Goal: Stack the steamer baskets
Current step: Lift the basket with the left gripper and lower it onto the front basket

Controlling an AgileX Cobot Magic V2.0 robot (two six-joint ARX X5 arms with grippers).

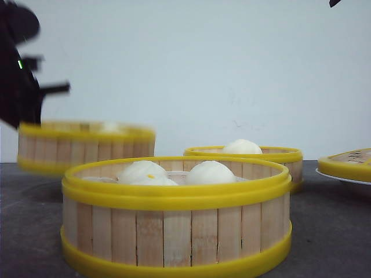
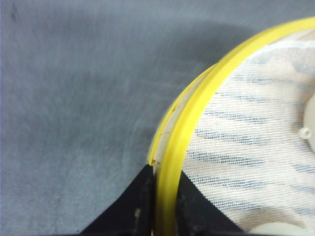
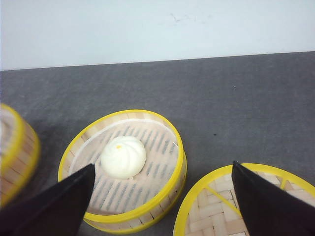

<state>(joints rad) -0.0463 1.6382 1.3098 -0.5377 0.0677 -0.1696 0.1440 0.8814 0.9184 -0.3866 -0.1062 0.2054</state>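
Left gripper clamps bun-filled steamer basket.

Landmark = near basket, centre-front on table, w/ buns in it. Behind it & to the right: second basket, one bun inside, also on table. Behind it & to the left: third basket, blurred, off the table, its wall pinched in left gripper; cloth liner inside. Far right of landmark: lid on plate. Right wrist view: lid just beside second basket, not touching.
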